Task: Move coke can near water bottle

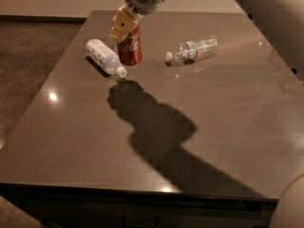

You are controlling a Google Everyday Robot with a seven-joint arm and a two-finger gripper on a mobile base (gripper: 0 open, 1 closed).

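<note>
Just the one camera here, set high above the near edge of the table [228,127] and tilted down along its length. Most of the dark top is in view, its far end smallest. It looks from close behind the robot's arm [280,23], which crowds the table's right side. The gripper [124,26] hangs over the table's far left part, clasping the coke can [131,49].

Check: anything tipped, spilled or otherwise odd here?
Both bottles lie on their sides: the clear crinkled plastic water bottle and the white-labelled bottle. No spill shows. The red aluminium coke can is upright, gripper at its top.
</note>
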